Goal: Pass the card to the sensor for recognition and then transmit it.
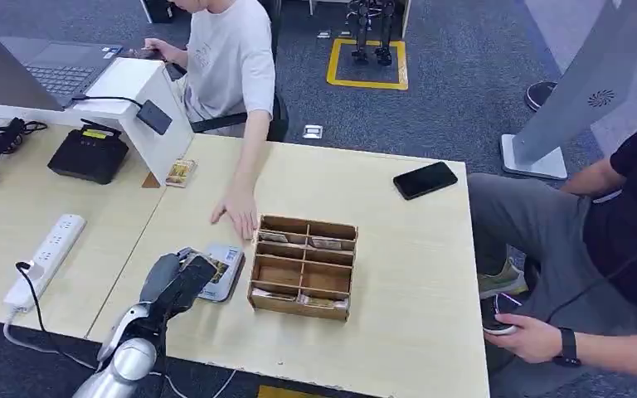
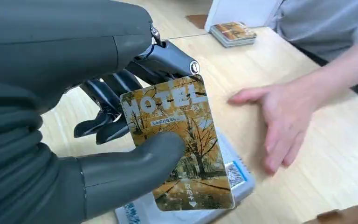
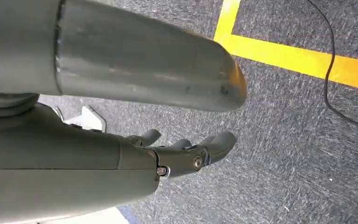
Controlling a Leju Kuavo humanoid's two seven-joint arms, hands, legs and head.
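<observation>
Hotel card pinched betw. thumb and fingers of left hand, held just above card reader nr front edge of worktop, person's hand flat beside wooden divider box, right hand hanging over carpet, fingers loosely apart, nothing held.

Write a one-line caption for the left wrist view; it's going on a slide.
Left hand holds a HOTEL card above the table, beside a person's hand.

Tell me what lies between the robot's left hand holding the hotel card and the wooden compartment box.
Head view: between the left hand with its card and the wooden box lies a small grey-and-blue device; its far edge sits beside the box.
</observation>
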